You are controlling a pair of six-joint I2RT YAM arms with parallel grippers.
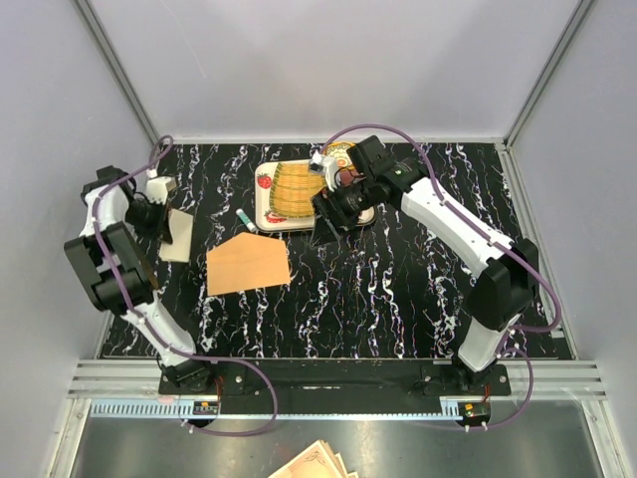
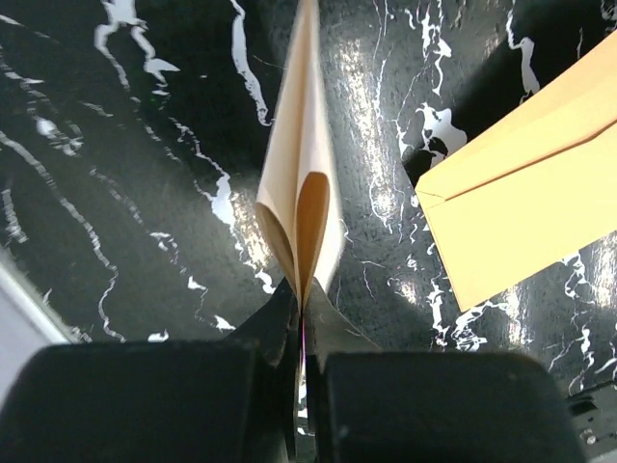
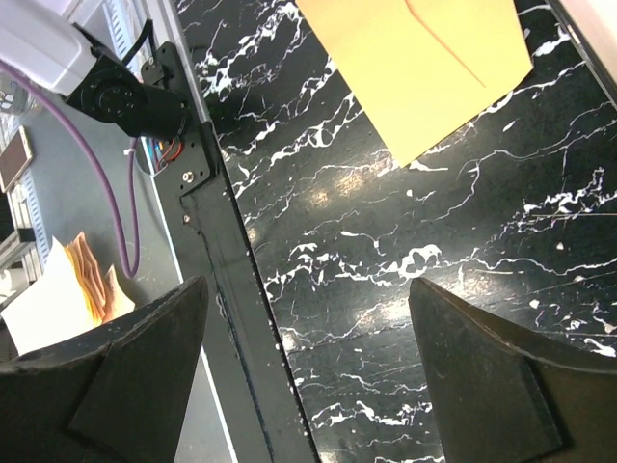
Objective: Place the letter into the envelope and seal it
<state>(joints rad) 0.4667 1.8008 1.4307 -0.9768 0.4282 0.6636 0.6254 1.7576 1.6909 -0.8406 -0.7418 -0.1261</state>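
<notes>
The orange-tan envelope [image 1: 248, 265] lies flat on the black marble table left of centre, its triangular flap open toward the back; it also shows in the left wrist view [image 2: 530, 207] and the right wrist view [image 3: 415, 58]. My left gripper [image 1: 164, 224] is shut on the folded pale beige letter [image 1: 177, 234], holding it at the table's left, left of the envelope. In the left wrist view the letter [image 2: 304, 183] stands edge-on, pinched between the fingers [image 2: 280, 323]. My right gripper [image 1: 333, 214] is open and empty, hovering beside the tray, right of the envelope.
A white tray [image 1: 267, 199] at the back centre holds a yellow woven-patterned object. A small pen-like stick [image 1: 246, 220] lies between tray and envelope. More papers [image 1: 314, 463] lie below the table's near rail [image 1: 328, 378].
</notes>
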